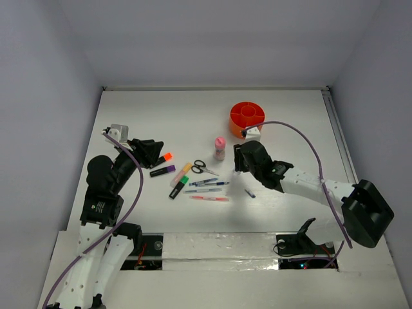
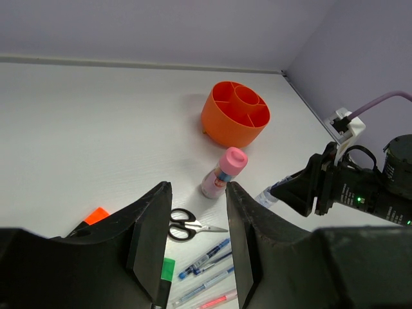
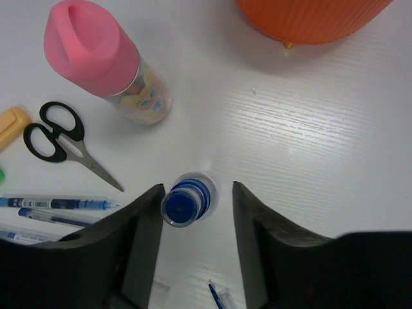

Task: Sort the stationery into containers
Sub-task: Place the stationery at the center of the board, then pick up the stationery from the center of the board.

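The round orange tub [image 1: 247, 118] with inner dividers stands at the back right; it also shows in the left wrist view [image 2: 235, 112] and at the top of the right wrist view [image 3: 315, 19]. My right gripper [image 3: 196, 193] is open and straddles the upright small blue-capped bottle [image 3: 185, 201], which stands close to its left finger. The pink-capped tube [image 1: 219, 148] stands just behind it. The scissors [image 1: 204, 168], blue pens [image 1: 207, 185], red pen [image 1: 209, 198] and highlighters [image 1: 179, 187] lie in the middle. My left gripper [image 1: 151, 151] is open and empty, above the orange-ended highlighter [image 1: 166, 156].
A small loose blue piece [image 3: 215, 296] lies near the right gripper's fingers. White walls enclose the table on the left, back and right. The purple cables of both arms arch over the table.
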Motion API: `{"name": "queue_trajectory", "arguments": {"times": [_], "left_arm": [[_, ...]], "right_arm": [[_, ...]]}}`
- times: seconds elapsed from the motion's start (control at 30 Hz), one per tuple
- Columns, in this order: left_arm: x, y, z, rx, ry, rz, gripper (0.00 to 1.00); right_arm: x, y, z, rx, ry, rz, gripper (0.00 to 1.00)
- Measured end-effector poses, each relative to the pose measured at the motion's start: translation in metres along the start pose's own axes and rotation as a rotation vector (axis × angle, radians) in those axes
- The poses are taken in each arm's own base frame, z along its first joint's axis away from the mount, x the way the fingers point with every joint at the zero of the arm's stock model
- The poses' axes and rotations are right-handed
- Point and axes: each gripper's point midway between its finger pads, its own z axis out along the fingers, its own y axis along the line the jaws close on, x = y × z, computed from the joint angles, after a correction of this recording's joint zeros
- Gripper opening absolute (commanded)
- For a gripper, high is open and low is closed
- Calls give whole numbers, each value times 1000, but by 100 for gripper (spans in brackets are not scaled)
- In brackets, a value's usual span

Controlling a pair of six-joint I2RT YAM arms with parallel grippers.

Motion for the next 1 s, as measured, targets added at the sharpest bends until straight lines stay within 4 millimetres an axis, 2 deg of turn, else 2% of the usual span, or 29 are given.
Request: {"name": "queue_trajectory", "arguments": {"times": [0.07,0.23,0.27,0.33,0.37,0.47,0.5,0.53,0.57,0.6,0.63,0.67,0.7,0.73,0.77,0.8,0.87,1.0], "left_arm": [[0,0,0,0,0,0,36],[0,0,0,0,0,0,36],[0,0,0,0,0,0,36],[0,0,0,0,0,0,36],[0,0,0,0,0,0,36],[0,0,0,0,0,0,36],[0,0,0,0,0,0,36],[0,0,0,0,0,0,36],[0,0,0,0,0,0,36],[0,0,0,0,0,0,35],[0,0,0,0,0,0,30],[0,0,0,0,0,0,26],[0,0,0,-1,0,0,22],[0,0,0,0,0,1,16],[0,0,0,0,0,0,14],[0,0,0,0,0,2,13],[0,0,0,0,0,1,12],[0,0,0,0,-1,2,18]], "right_arm": [[2,-2,0,9,6,-1,65],[5,-4,-1,18,18,-7,68],[6,-4,-1,18,21,-9,72],[4,-5,-1,21,23,-16,73],[1,-4,-2,22,20,-20,79],[-17,0,-5,13,-11,-29,80],[-27,3,-6,5,-29,-26,76],[-37,7,-8,-7,-49,-28,64],[-49,12,-10,-23,-71,-30,20],[-59,16,-11,-41,-88,-29,11],[-68,21,-12,-54,-102,-27,9],[-77,28,-12,-75,-115,-24,16],[-85,33,-10,-87,-127,-18,28],[-92,41,-5,-103,-136,-15,46],[-95,46,1,-109,-129,-19,78],[-96,50,7,-111,-120,-30,88],[-95,61,24,-119,-84,-52,94],[-75,67,46,-110,-7,-89,93]]}}
